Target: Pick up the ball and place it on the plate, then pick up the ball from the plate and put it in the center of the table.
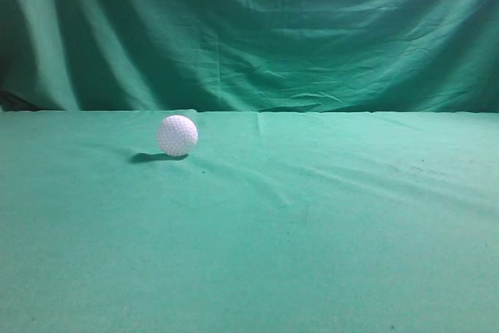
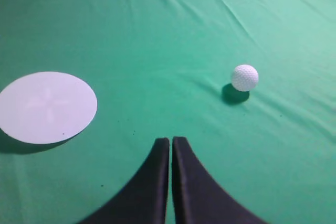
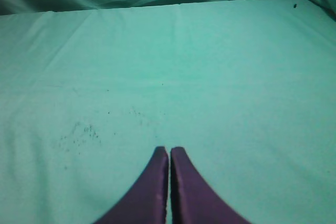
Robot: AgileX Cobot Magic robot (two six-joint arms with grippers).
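The white dimpled ball (image 1: 177, 135) rests on the green cloth table (image 1: 312, 224), left of the middle in the exterior view. It also shows in the left wrist view (image 2: 244, 77), ahead and to the right of my left gripper (image 2: 171, 140), which is shut and empty. A flat white round plate (image 2: 47, 106) lies on the table to the left of that gripper. My right gripper (image 3: 169, 149) is shut and empty over bare cloth. Neither gripper nor the plate shows in the exterior view.
A draped green cloth backdrop (image 1: 249, 29) hangs behind the table's far edge. Small dark specks (image 3: 79, 132) mark the cloth ahead and left of my right gripper.
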